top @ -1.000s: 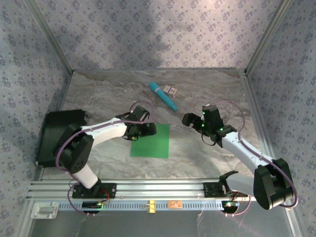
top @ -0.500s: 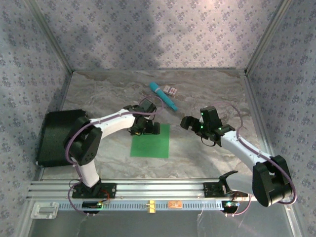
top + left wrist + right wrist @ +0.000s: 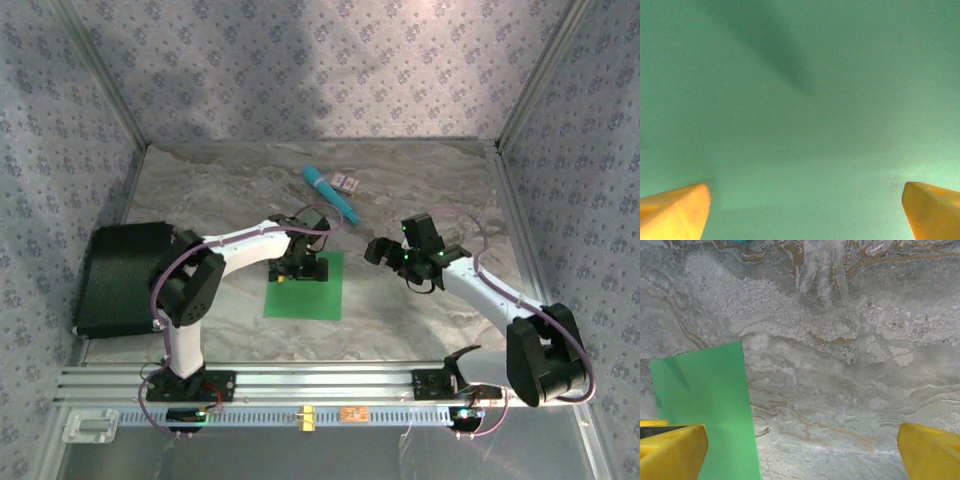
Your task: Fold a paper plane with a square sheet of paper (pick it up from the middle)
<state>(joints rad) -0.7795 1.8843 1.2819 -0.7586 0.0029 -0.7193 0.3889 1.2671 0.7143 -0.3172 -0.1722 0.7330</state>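
The square sheet of paper (image 3: 308,292) is bright green and lies flat on the marble table, with no crease showing. A paper plane is out of view. My left gripper (image 3: 301,267) hangs low over the sheet's far half. In the left wrist view the green sheet (image 3: 800,100) spreads under the open left gripper (image 3: 805,215), whose yellow fingertips (image 3: 672,212) stand far apart. My right gripper (image 3: 384,250) is open over bare marble just right of the sheet. In the right wrist view the sheet's (image 3: 705,405) right edge lies beside the left fingertip of the right gripper (image 3: 802,455).
A teal cylindrical stick (image 3: 331,194) and a small pink packet (image 3: 346,182) lie behind the sheet. A black box (image 3: 120,275) stands at the table's left edge. Patterned walls enclose three sides, and a metal rail (image 3: 320,385) runs along the near edge.
The left gripper has swung right, from the sheet's far-left corner to over its far half. The right gripper has shifted slightly toward the near edge. The sheet has not moved.
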